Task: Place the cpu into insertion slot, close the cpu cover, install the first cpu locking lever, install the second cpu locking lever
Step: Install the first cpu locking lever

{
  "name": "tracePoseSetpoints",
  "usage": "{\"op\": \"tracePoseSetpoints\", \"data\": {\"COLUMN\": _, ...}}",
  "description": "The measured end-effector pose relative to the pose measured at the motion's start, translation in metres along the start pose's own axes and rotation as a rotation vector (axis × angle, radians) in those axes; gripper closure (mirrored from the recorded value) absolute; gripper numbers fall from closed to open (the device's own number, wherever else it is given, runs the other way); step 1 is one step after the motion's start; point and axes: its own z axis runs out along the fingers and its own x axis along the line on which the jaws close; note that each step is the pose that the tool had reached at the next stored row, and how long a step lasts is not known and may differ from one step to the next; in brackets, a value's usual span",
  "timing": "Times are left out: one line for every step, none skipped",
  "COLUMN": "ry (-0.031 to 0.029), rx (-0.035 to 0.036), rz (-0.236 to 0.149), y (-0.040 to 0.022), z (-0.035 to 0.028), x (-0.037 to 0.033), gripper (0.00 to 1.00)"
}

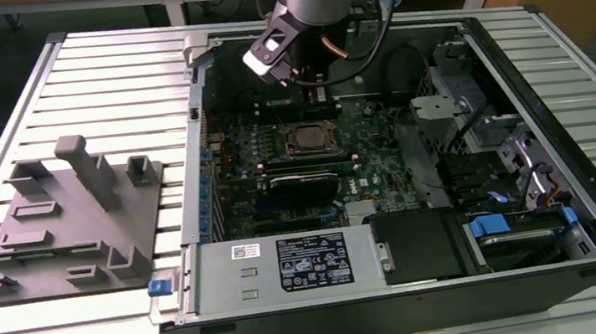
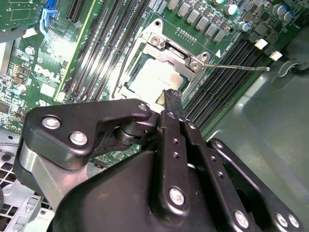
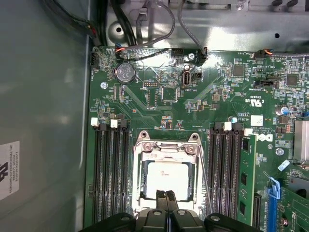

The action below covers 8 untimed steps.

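The cpu (image 3: 166,178) lies flat in the insertion slot (image 1: 312,138), its silver top showing through the window of the cpu cover (image 3: 166,150), which is folded down over it. The slot's pin field is hidden beneath the chip. My gripper (image 3: 166,195) hovers just above the near edge of the socket with its black fingertips (image 2: 172,96) pressed together and nothing between them. One thin wire locking lever (image 2: 236,67) sticks out sideways over the memory slots, and the other is a slanted lever (image 3: 204,174) beside the socket. In the exterior view the gripper (image 1: 307,71) hangs over the back of the motherboard.
Long black memory slots (image 3: 110,174) flank the socket on both sides. The open case holds a power supply (image 1: 286,265), a drive cage (image 1: 488,154) and cables (image 1: 398,54). A grey fixture block (image 1: 68,218) sits on the table at the exterior view's left.
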Motion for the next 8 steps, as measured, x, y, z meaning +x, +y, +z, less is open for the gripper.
{"op": "tracePoseSetpoints", "data": {"ry": 0.0001, "rx": -0.0001, "rz": 0.0, "y": 0.0, "z": -0.0003, "x": 0.0, "gripper": 0.89}}
{"op": "tracePoseSetpoints", "data": {"ry": 0.0002, "rx": -0.0002, "rz": 0.0, "y": 0.0, "z": -0.0006, "x": 0.0001, "gripper": 0.89}}
{"op": "tracePoseSetpoints", "data": {"ry": 0.0002, "rx": -0.0002, "rz": 0.0, "y": 0.0, "z": -0.0008, "x": 0.0001, "gripper": 0.89}}
{"op": "tracePoseSetpoints", "data": {"ry": 0.0001, "rx": -0.0001, "rz": 0.0, "y": 0.0, "z": -0.0011, "x": 0.0, "gripper": 0.89}}
{"op": "tracePoseSetpoints", "data": {"ry": 0.0, "rx": -0.0001, "rz": 0.0, "y": 0.0, "z": -0.0014, "x": 0.0, "gripper": 0.89}}
{"op": "tracePoseSetpoints", "data": {"ry": 0.0, "rx": -0.0001, "rz": 0.0, "y": 0.0, "z": -0.0018, "x": 0.0001, "gripper": 0.89}}
{"op": "tracePoseSetpoints", "data": {"ry": -0.0001, "rx": 0.0, "rz": 0.0, "y": 0.0, "z": -0.0022, "x": 0.0001, "gripper": 0.89}}
{"op": "tracePoseSetpoints", "data": {"ry": 0.0, "rx": 0.0, "rz": 0.0, "y": -0.0001, "z": -0.0026, "x": 0.0001, "gripper": 0.89}}
